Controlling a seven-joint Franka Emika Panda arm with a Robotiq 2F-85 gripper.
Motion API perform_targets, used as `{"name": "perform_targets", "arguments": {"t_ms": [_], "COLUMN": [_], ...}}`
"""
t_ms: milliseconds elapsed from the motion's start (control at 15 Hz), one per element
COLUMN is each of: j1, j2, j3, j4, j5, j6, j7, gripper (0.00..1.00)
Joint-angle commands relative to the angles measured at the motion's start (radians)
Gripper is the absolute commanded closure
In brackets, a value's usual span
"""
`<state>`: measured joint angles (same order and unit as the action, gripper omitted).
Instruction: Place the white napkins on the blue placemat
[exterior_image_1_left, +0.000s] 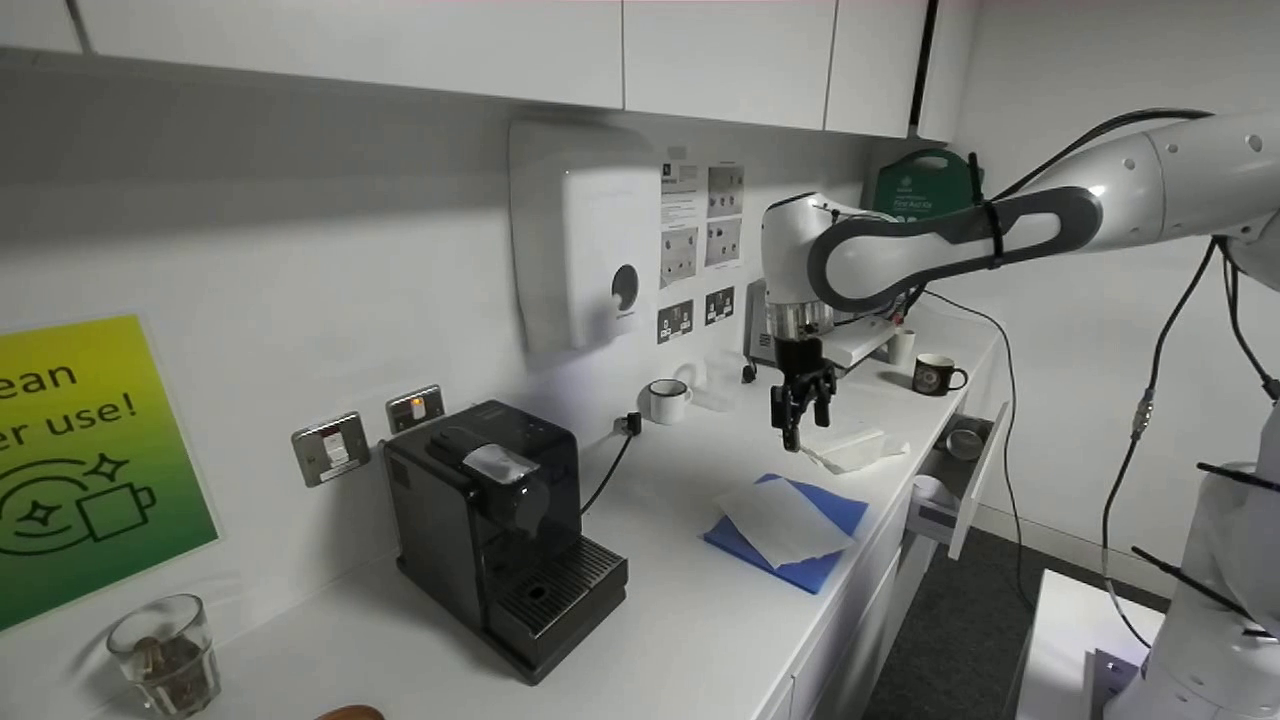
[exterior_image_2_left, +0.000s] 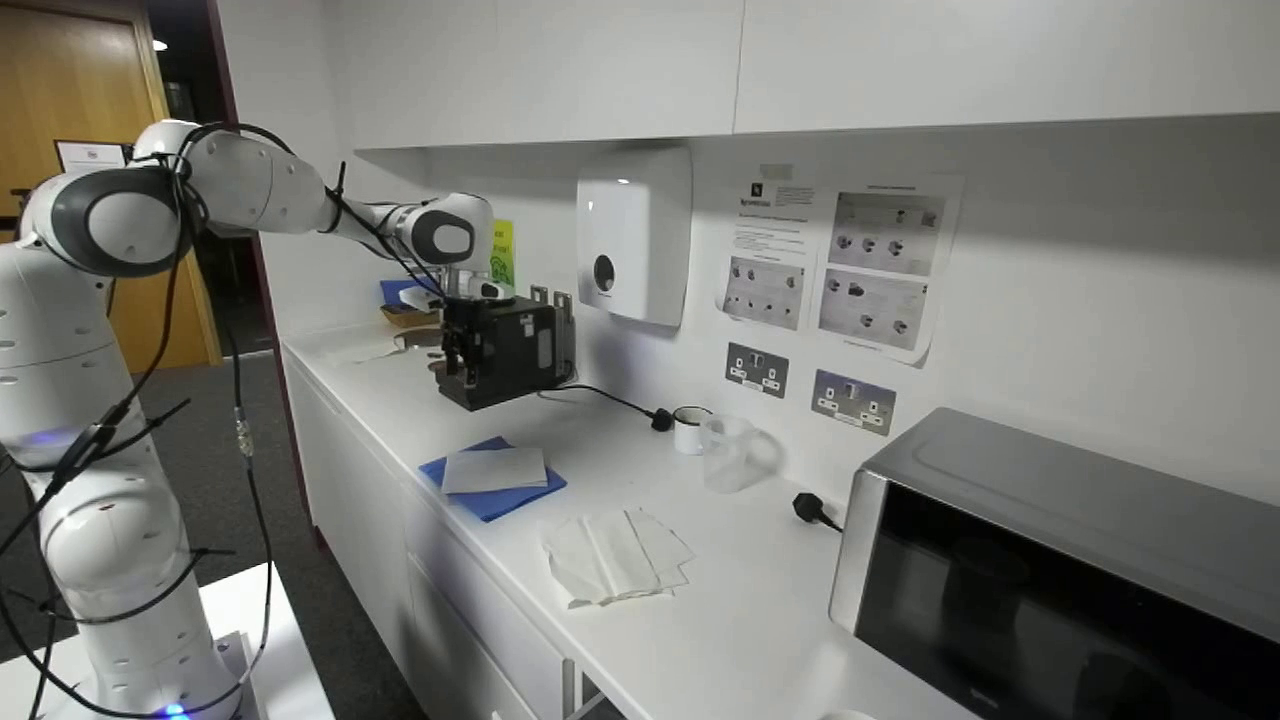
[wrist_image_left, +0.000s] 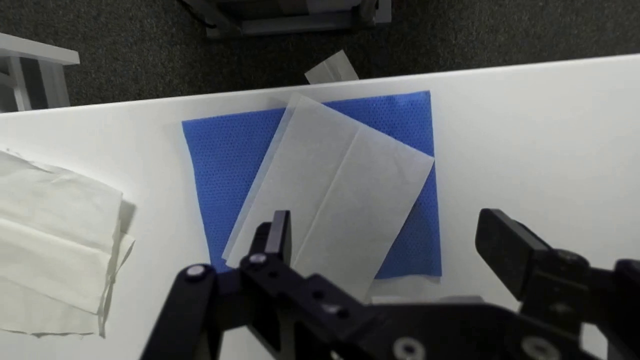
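Hanging with gripper (wrist_image_left: 385, 220) jaws apart, near a napkin (wrist_image_left: 345, 185) askew on the mat (wrist_image_left: 225, 150) and other napkins (wrist_image_left: 55, 225) to one side.

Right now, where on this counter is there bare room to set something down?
Bare: between the coffee machine and the blue placemat, and between the pile of white napkins and the microwave. A narrow strip separates pile and placemat. Crowded: near the wall, where a white mug and clear container sit close together, and the placemat, its middle covered by a napkin.
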<state>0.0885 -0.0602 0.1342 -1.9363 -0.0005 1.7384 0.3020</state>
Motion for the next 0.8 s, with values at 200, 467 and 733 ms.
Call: {"name": "perform_targets", "arguments": {"t_ms": [200,467,733], "j1": [-0.055,-0.103,-0.144], "j2": [-0.102,-0.141,-0.157], "j3": [-0.083,-0.142,-0.179], "j4": [-0.141,-0.226,-0.293], "j5": [-0.017,0.003,-0.021], "j6": [0.174,0.267,0.362], "j7": [-0.011,-0.047,-0.064], "gripper": [0.00,0.00,0.00]}}
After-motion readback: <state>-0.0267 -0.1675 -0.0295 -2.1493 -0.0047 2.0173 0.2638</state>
